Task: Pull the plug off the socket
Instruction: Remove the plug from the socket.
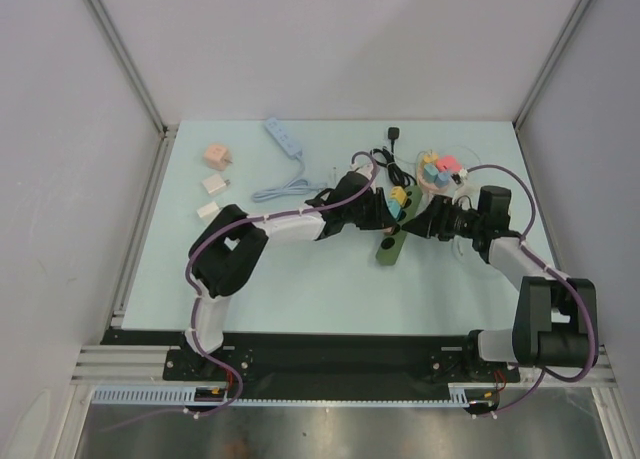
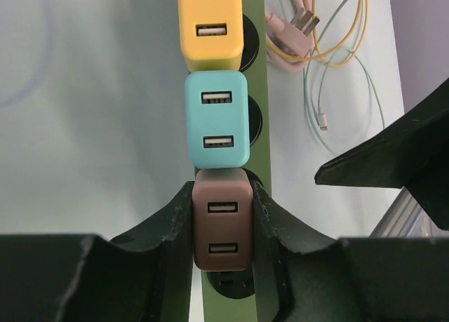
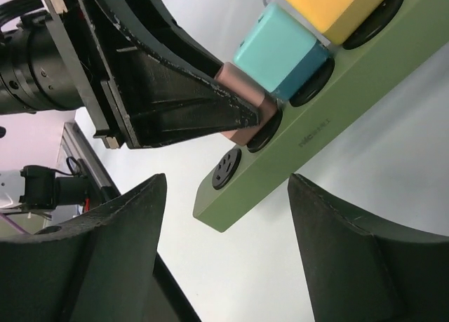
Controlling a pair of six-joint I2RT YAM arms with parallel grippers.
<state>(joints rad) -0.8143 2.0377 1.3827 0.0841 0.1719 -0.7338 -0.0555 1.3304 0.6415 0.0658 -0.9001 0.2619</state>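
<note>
A green power strip (image 1: 389, 244) lies mid-table with a yellow plug (image 2: 209, 24), a teal plug (image 2: 217, 118) and a brown plug (image 2: 222, 227) in a row; one socket at its near end is free. My left gripper (image 2: 223, 196) is shut on the brown plug, one finger on each side. In the right wrist view the strip (image 3: 330, 125) runs diagonally, the brown plug (image 3: 242, 83) partly hidden by the left fingers (image 3: 175, 90). My right gripper (image 3: 226, 185) is open, its fingers to the right of the strip without touching it. In the top view both grippers, left (image 1: 386, 217) and right (image 1: 422, 224), meet at the strip.
A pale blue power strip (image 1: 283, 137) with its cable lies at the back left. A pink cube (image 1: 216, 157) and two white adapters (image 1: 214, 184) sit at the far left. A black plug (image 1: 396, 132) and a pile of coloured plugs and cables (image 1: 440, 169) lie behind the strip.
</note>
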